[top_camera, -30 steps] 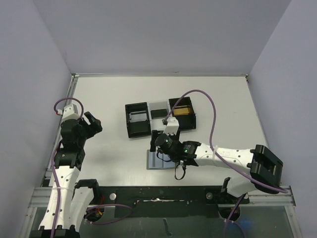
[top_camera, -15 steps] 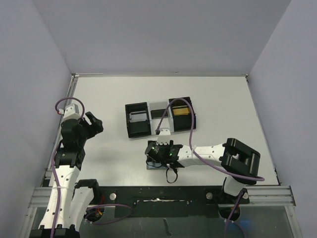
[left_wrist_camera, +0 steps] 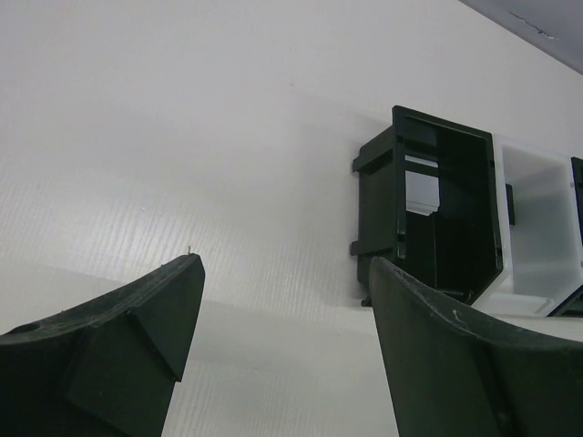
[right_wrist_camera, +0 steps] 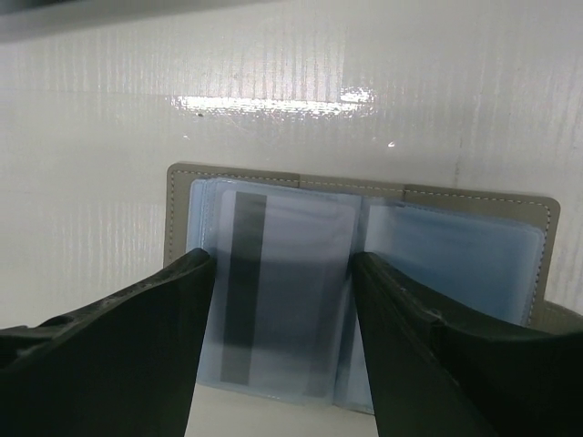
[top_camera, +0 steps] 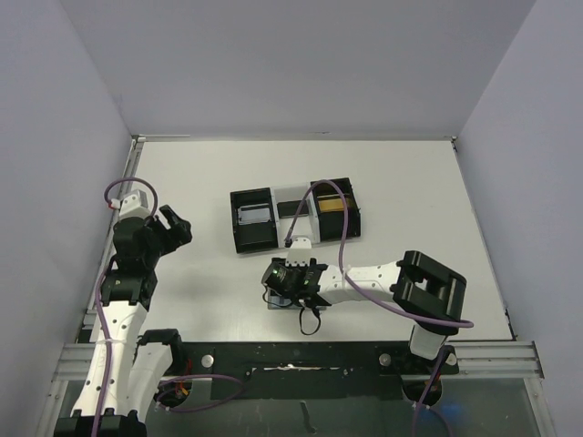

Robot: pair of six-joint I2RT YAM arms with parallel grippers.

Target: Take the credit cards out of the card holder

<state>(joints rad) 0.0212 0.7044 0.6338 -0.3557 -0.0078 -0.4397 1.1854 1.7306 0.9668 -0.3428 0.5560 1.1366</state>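
The card holder (right_wrist_camera: 460, 241) lies open and flat on the table, grey rim around blue-grey clear sleeves. A credit card (right_wrist_camera: 296, 282) with a dark stripe sits inside its left sleeve. My right gripper (right_wrist_camera: 282, 259) hangs just over that sleeve, open, one finger at each long edge of the card. From above, the right gripper (top_camera: 290, 279) covers most of the card holder (top_camera: 271, 301). Far off at the table's left, my left gripper (top_camera: 173, 228) is open and empty, as the left wrist view (left_wrist_camera: 287, 273) also shows.
A black-and-white three-compartment tray (top_camera: 291, 196) stands behind the holder, with a pale card (top_camera: 252, 217) in its left bin and a gold card (top_camera: 332, 205) in its right bin. The left wrist view shows the tray's (left_wrist_camera: 378, 209) near end. The right arm's cable (top_camera: 314, 323) loops near the front edge.
The right gripper has moved left and down onto the card holder and its jaws have narrowed around the left sleeve. The left arm has stayed still.
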